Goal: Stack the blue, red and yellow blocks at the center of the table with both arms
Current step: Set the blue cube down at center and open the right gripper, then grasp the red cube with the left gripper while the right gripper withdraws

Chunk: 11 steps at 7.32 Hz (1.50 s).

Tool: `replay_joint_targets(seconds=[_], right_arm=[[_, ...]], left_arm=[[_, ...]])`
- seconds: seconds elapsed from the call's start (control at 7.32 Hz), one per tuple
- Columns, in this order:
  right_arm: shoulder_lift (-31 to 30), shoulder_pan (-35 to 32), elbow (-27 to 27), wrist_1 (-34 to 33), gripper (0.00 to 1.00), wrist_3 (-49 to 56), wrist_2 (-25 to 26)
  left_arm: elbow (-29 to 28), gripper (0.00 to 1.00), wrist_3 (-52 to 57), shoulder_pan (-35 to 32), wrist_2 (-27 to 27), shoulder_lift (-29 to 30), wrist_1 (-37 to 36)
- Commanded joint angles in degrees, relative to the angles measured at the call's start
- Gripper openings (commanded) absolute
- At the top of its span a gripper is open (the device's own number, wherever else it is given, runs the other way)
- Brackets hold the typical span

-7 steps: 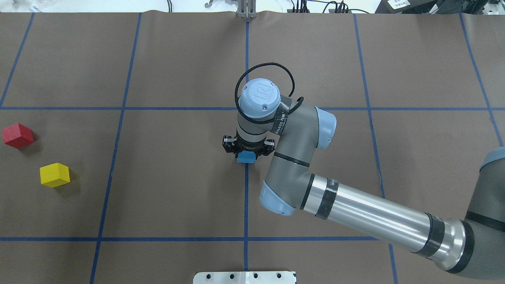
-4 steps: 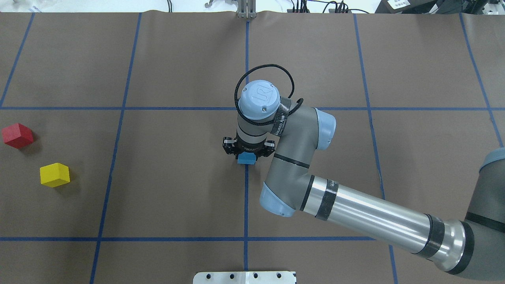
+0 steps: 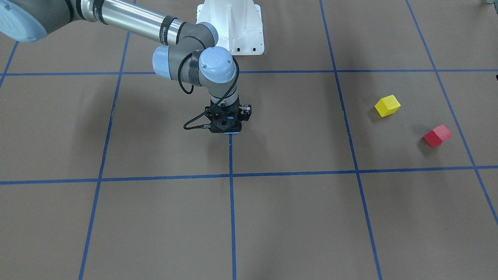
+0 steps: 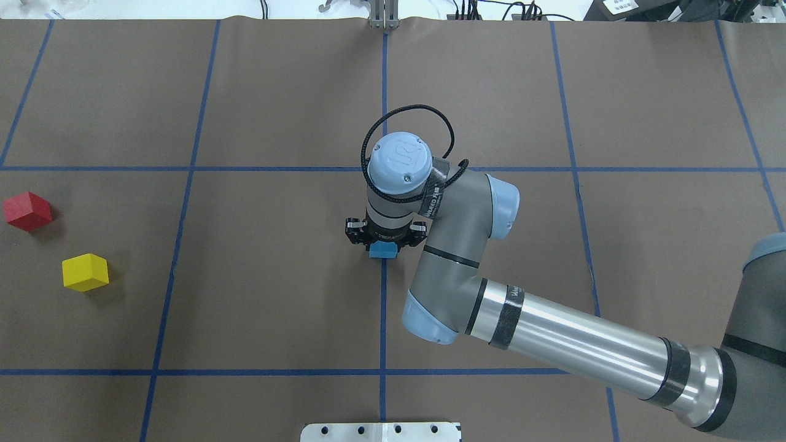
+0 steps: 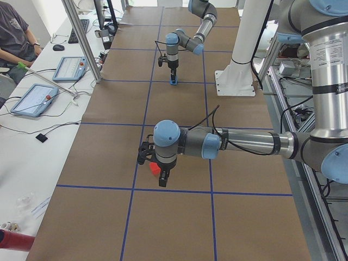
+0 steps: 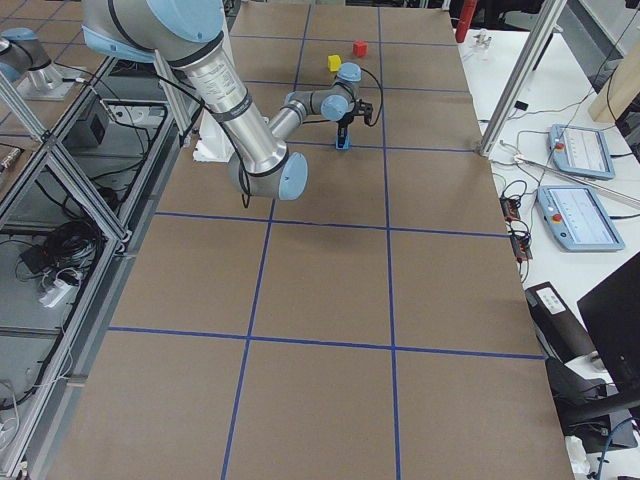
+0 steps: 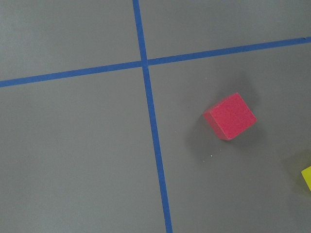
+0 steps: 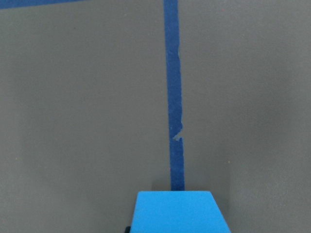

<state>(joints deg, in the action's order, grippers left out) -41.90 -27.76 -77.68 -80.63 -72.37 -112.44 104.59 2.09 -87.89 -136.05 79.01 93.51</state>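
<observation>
Right gripper (image 4: pixel 385 238) first: it's pointing straight down at the middle of the table (image 4: pixel 276 307), and the blue block (image 4: pixel 383 250) sits right under it, between the black fingers. Pinching or just let go? Still pinching. The wrist hides the fingertips from above, and the right wrist camera shows only the block's top face at the bottom of its picture, no pads at all. The block looks to be down on the surface, square on the blue tape line (image 8: pixel 174 97) that runs away from the robot. That's the centre spot, so the base of the stack looks placed.

Now outward. Red block (image 4: pixel 27 210) and yellow block (image 4: pixel 85 272) are both far out on the robot's left, well apart from the blue one, near each other but not touching, red the farther from the robot, yellow the nearer.

And that's the whole story for the next move: both lie leftward, so the left arm is clearly the closer one. Its left gripper (image 5: pixel 157 175) hangs out on that side, looking down with the red cube right of centre in its wrist view; it's spread wide. These are cubes, no long side to favour, but red sits turned against the tape grid, so I'd expect a wrist twist before the drop.
</observation>
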Motion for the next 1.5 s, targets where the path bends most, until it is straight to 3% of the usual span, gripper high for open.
replay_joint_targets(seconds=[0.0,0.27,0.55,0.68,0.82,1.23,1.37], right_arm=[[0.0,0.0,-0.2,-0.1,1.00,1.0,-0.1],[-1.5,-1.2,-3.4,-0.3,1.00,1.1,-1.0],[-5.2,-5.0,-15.7,-8.5,1.00,1.4,-5.3],[-7.8,-6.3,-21.7,-11.6,1.00,1.4,-5.9],[-11.5,-7.1,-26.1,-11.8,1.00,1.4,-5.9],[-16.2,-9.0,-28.8,-11.7,1.00,1.2,-4.8],[-16.4,-8.5,-29.4,-11.7,1.00,0.7,-2.1]], left_arm=[[0.2,1.00,-2.6,0.1,0.0,0.0,0.0],[0.3,1.00,-9.7,0.5,0.1,0.3,3.3],[0.1,0.99,-28.1,10.0,0.8,0.2,14.4],[0.1,0.99,-32.3,13.4,2.0,0.3,15.5],[-0.3,0.99,-34.7,16.3,6.8,0.4,17.4],[-12.7,0.99,-45.6,17.0,7.0,10.3,17.9],[-13.8,0.99,-46.4,17.1,6.9,10.5,17.8]])
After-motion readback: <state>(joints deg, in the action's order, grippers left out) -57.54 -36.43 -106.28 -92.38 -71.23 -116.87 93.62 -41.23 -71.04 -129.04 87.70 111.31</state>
